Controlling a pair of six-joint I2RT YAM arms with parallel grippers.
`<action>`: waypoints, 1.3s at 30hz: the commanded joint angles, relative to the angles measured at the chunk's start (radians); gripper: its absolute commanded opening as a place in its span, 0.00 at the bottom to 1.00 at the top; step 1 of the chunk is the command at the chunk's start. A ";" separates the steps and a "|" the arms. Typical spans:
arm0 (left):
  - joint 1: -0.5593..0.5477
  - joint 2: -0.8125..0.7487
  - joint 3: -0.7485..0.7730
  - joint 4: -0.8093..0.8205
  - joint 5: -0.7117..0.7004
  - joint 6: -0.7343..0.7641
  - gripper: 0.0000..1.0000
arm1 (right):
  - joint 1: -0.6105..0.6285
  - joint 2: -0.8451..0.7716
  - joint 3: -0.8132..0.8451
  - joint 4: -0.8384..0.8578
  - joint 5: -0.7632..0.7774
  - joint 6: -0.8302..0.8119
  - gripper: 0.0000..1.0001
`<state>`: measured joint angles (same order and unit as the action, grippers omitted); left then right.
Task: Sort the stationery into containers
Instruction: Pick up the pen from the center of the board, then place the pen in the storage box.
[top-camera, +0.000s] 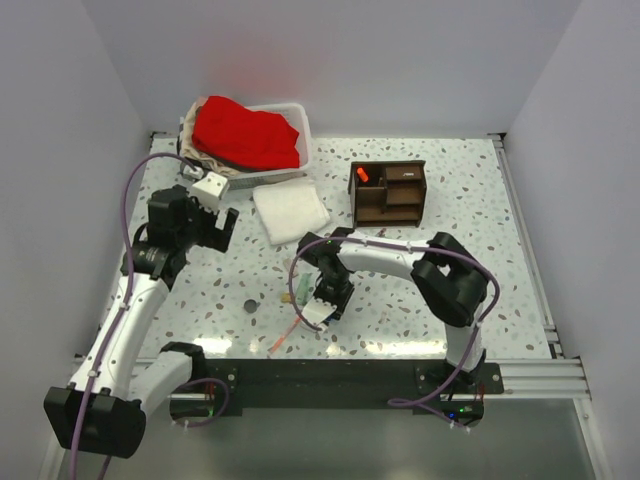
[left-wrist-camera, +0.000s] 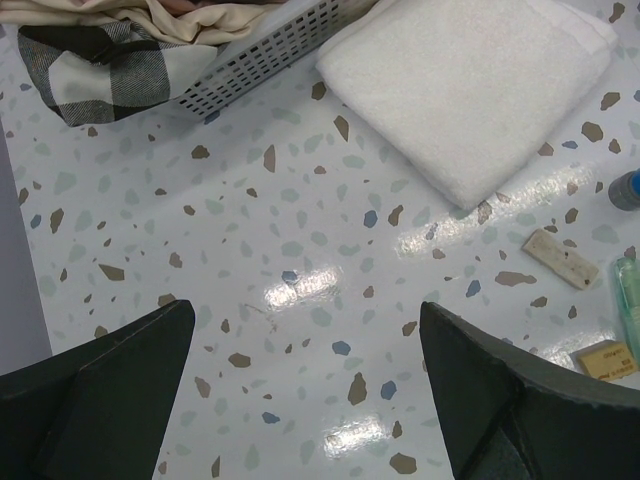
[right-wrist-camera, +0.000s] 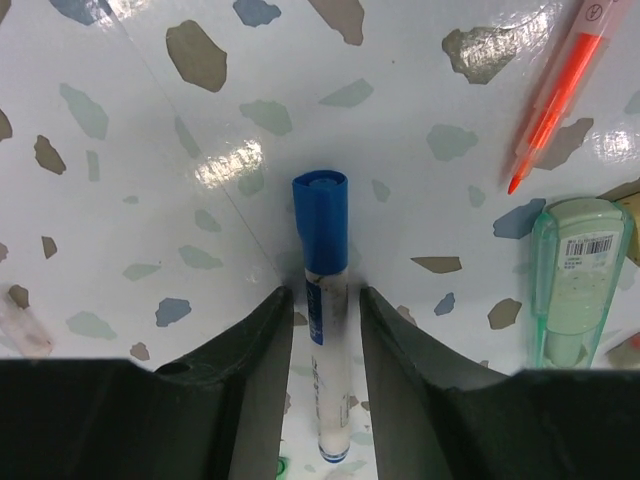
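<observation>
light: bright, even, from overhead | glare: white hotspots on the glossy table (left-wrist-camera: 300, 285) in both wrist views | shadows: short, soft | colour: red cloth (top-camera: 245, 135) blown to flat red | focus: dark fingers (left-wrist-camera: 100, 390) lose detail near the lens, perhaps slightly out of focus

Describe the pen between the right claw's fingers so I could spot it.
From the dark wooden organizer at the back, come forward to the right gripper. Between its fingers lies a slim white marker. Unlike the orange pen and pale green tube beside it, it has a blue cap.
</observation>
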<state>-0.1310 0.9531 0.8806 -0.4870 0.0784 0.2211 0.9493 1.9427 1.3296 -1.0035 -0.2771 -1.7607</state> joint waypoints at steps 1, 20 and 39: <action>0.008 0.007 0.003 0.036 0.020 -0.011 1.00 | 0.006 -0.008 -0.092 0.074 0.026 0.030 0.34; 0.008 0.098 0.034 0.116 0.066 0.009 0.99 | -0.223 -0.105 0.678 0.067 -0.483 0.938 0.00; 0.008 0.280 0.126 0.171 0.123 -0.092 0.97 | -0.583 -0.182 0.106 1.269 -0.082 1.825 0.00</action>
<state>-0.1307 1.2011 0.9398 -0.3492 0.1841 0.1482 0.3672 1.7832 1.4769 0.0383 -0.4267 0.0067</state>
